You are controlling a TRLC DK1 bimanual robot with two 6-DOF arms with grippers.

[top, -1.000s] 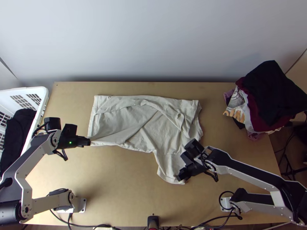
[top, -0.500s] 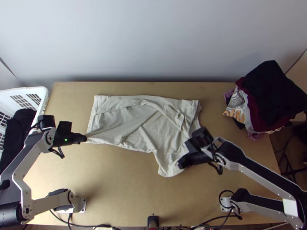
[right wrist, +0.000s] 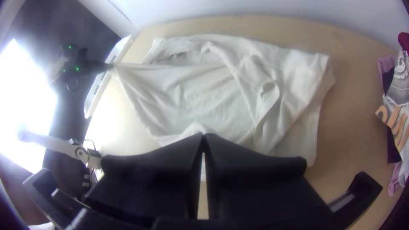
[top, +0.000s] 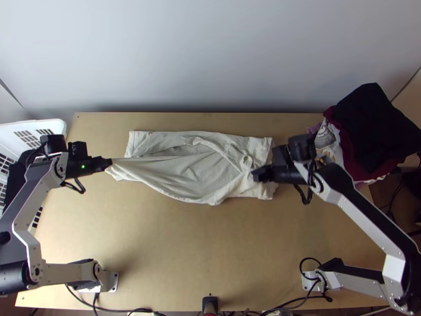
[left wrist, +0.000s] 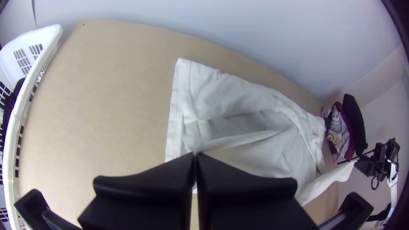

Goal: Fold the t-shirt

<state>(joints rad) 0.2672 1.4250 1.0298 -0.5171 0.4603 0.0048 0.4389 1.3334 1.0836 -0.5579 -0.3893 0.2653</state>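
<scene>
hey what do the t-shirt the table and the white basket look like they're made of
T-shirt: matte fabric, perhaps cotton, creasing in soft folds. Table: probably wood or wood-look board, smooth, fairly matte, evenly tan. Basket: likely smooth molded plastic, judging by its rounded rim and grid-cut wall.

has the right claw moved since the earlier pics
Yes: in the top view the right claw has moved away from the table's near edge, toward the wall, with t-shirt cloth in its grip.
</scene>
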